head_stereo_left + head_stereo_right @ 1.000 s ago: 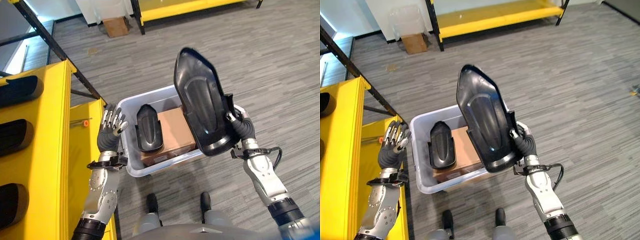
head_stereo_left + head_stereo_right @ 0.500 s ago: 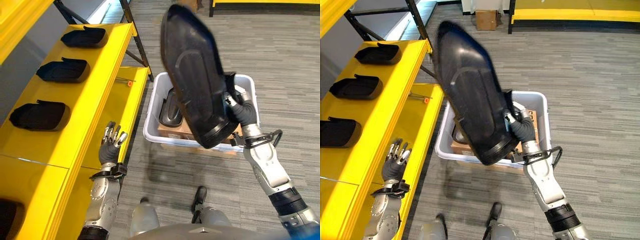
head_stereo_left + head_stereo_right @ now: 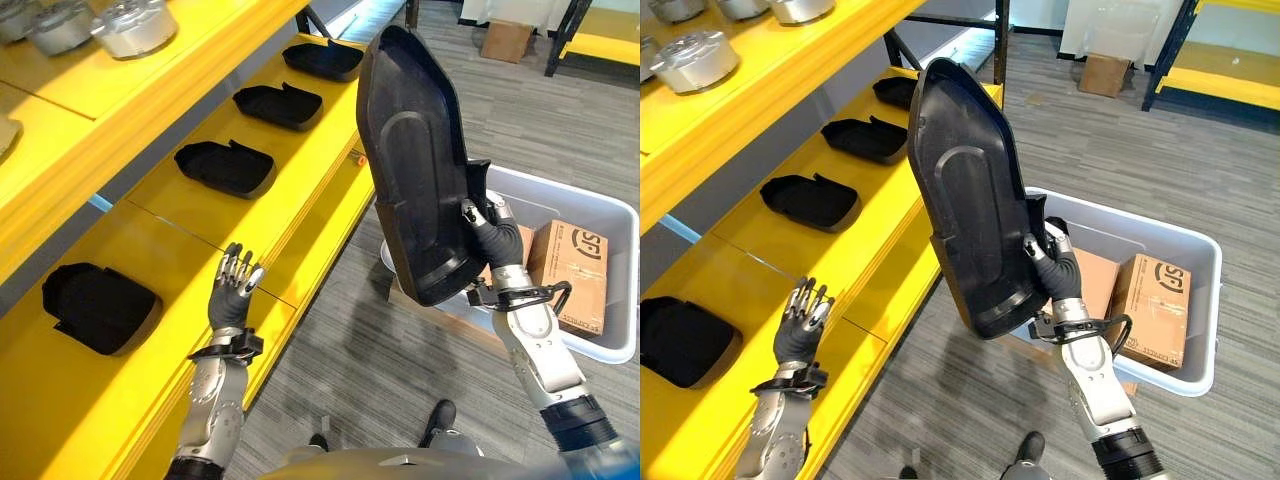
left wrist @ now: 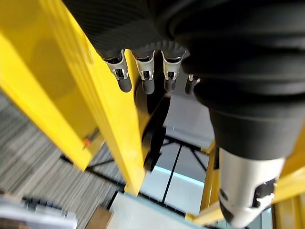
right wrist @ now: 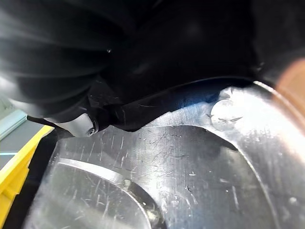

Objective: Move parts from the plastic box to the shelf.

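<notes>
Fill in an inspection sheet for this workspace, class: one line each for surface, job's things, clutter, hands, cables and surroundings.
Surface: yellow shelf with bare stretches between the parts on it.
Job's things: large black part held upright above the floor; four smaller black parts in a row on the shelf; plastic box on the floor at the right.
Clutter: cardboard boxes inside the plastic box; silver metal parts on the upper shelf.
Hands: right hand gripping the large black part's edge; left hand open, fingers straight, over the shelf.
Cables: a black one looping out beside the right wrist.
Surroundings: grey plank floor; another cardboard box by a far yellow rack.
</notes>
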Tool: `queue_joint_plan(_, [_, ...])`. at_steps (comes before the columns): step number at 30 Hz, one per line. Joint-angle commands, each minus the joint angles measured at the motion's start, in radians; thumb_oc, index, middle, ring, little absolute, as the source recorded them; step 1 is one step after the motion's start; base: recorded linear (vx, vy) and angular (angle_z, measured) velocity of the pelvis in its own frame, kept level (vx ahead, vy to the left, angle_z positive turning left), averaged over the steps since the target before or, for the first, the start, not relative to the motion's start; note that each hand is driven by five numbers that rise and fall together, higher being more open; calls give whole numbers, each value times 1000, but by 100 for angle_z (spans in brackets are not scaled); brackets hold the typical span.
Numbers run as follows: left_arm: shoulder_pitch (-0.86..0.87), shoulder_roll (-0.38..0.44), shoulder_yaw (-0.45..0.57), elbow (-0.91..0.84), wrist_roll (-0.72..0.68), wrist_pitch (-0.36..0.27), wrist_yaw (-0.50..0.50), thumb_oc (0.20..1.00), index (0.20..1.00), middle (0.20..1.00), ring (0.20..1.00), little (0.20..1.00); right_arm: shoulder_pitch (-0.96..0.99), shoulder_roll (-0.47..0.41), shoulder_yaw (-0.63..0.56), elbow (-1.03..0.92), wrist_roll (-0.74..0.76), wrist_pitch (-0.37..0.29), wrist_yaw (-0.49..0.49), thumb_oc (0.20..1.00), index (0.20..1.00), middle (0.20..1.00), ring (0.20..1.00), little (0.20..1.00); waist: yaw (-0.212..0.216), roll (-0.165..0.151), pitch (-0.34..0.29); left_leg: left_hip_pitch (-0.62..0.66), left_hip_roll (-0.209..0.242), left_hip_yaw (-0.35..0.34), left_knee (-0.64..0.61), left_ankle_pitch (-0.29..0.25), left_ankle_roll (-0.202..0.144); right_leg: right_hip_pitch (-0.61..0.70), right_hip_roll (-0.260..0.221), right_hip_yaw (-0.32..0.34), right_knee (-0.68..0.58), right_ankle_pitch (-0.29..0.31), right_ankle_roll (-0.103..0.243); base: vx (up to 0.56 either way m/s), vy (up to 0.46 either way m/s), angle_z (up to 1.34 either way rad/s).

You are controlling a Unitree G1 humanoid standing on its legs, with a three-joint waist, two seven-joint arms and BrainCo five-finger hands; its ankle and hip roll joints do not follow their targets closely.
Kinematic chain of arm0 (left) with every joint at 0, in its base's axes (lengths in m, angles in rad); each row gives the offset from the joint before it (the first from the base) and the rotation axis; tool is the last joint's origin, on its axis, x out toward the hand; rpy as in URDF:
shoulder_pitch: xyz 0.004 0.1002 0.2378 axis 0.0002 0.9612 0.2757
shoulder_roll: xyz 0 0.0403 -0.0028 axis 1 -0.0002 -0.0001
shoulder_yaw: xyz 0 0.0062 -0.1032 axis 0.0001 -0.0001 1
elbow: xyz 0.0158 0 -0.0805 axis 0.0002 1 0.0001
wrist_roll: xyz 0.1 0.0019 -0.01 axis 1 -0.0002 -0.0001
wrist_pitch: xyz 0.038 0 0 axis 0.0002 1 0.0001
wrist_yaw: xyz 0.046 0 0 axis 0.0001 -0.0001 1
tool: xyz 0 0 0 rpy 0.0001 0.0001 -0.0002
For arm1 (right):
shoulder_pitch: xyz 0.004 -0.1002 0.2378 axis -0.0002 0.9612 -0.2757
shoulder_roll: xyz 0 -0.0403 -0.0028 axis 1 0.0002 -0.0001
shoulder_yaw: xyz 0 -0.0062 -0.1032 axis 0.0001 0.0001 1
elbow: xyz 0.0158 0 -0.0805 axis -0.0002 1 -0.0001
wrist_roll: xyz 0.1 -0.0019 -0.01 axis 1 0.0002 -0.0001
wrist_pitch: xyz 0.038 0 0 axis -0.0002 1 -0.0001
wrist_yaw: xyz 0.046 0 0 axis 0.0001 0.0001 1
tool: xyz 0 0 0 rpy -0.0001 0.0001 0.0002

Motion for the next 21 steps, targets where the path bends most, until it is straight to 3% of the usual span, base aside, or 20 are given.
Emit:
queue_joint_plan(1, [-30,30,74,-95,41,-33,-16,1000,1000,1000,1000,1000,-46,7,20,-45,-3,-50,28,200,200,200,200,200,-6,-45,1,33,-16,-37,-38,-17,18,19,-57,46,16,71,132,-62,172,22])
queue_joint_plan(6, [-2,39,100,-118,55,-29,-20,1000,1000,1000,1000,1000,-38,18,36,-22,-1,-27,52,200,200,200,200,200,13,-70,-6,42,-75,-72,-38,-44,58,37,-114,43,16,110,165,-3,163,28])
queue_joint_plan(9, [4,51,111,-141,76,-28,-24,1000,1000,1000,1000,1000,-19,38,35,-6,-11,-15,55,200,200,200,200,200,30,-101,-3,38,-140,-89,-33,-38,92,50,-185,15,10,184,179,-39,270,12])
queue_joint_plan(10, [5,52,113,-140,76,-28,-24,1000,1000,1000,1000,1000,-19,40,36,-6,-11,-15,55,200,200,200,200,200,30,-96,-7,47,-132,-100,-34,-54,88,56,-175,32,9,172,194,-4,237,58])
queue_joint_plan(11, [6,64,115,-139,88,-27,-19,1000,1000,1000,1000,1000,-7,55,43,-1,-12,-9,60,200,200,200,200,200,29,-109,-3,44,-158,-97,-35,-42,107,44,-205,26,26,194,185,-5,243,61])
queue_joint_plan(12, [2,72,114,-141,93,-24,-14,1000,1000,1000,1000,1000,-8,64,60,2,-10,-3,61,200,200,200,200,200,25,-110,4,53,-159,-97,-38,-43,114,23,-201,78,63,185,181,-77,280,42])
queue_joint_plan(14, [2,82,108,-139,99,-25,-13,1000,1000,1000,1000,1000,-6,64,75,-5,-8,1,71,200,200,200,200,200,2,-103,19,58,-150,-110,-38,-36,126,-24,-130,233,114,128,155,-33,129,6])
queue_joint_plan(17, [2,84,98,-122,94,-21,-25,1000,1000,1000,1000,1000,9,46,87,-13,22,2,103,200,200,200,200,200,-23,-106,14,47,-154,-119,-36,-15,143,-62,98,422,192,-21,92,-6,103,-8])
queue_joint_plan(19, [6,78,89,-112,92,-19,-28,1000,1000,1000,1000,1000,30,35,94,-19,44,-4,119,200,200,200,200,200,-42,-114,3,30,-166,-141,-29,-3,150,-51,221,502,220,-83,60,11,34,20])
queue_joint_plan(20, [8,76,86,-113,92,-18,-30,1000,1000,1000,1000,1000,38,32,96,-21,51,-5,122,200,200,200,200,200,-48,-116,-7,19,-170,-149,-28,4,149,-48,258,540,212,-91,51,-20,-56,44])
queue_joint_plan(21, [14,67,80,-107,90,-22,-34,1000,1000,1000,1000,1000,50,25,106,-25,65,-9,131,200,200,200,200,200,-56,-123,-24,-5,-183,-168,-20,8,149,-15,319,626,133,-103,24,-50,-95,42])
